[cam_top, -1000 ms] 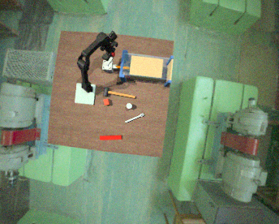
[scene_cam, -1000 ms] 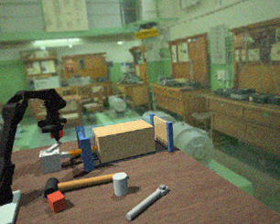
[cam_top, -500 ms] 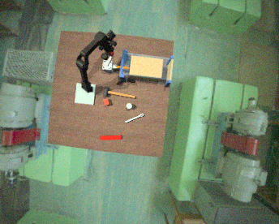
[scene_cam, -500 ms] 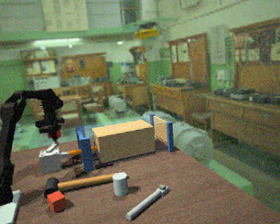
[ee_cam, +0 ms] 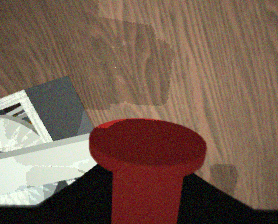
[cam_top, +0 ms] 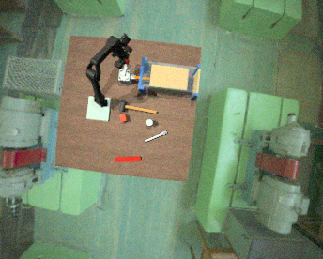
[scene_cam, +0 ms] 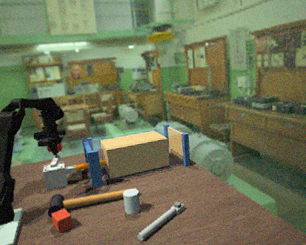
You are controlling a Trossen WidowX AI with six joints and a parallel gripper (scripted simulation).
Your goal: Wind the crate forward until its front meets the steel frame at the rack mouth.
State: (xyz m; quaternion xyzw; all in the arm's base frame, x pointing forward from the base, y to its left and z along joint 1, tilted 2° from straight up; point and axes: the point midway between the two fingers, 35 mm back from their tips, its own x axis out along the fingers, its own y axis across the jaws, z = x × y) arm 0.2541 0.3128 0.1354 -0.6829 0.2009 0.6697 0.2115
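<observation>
One tool (scene_cam: pixel 54 153) clamps the red-knobbed winch handle (ee_cam: pixel 147 150), directly above the winch (scene_cam: pixel 55 175).

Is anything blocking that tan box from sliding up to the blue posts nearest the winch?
Nothing visible. The crate already sits close behind the blue front posts, flat on the bench; no tool lies between them.

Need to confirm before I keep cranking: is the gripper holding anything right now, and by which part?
Yes. The gripper is shut on the winch handle, gripping its red knob over the winch.
</observation>
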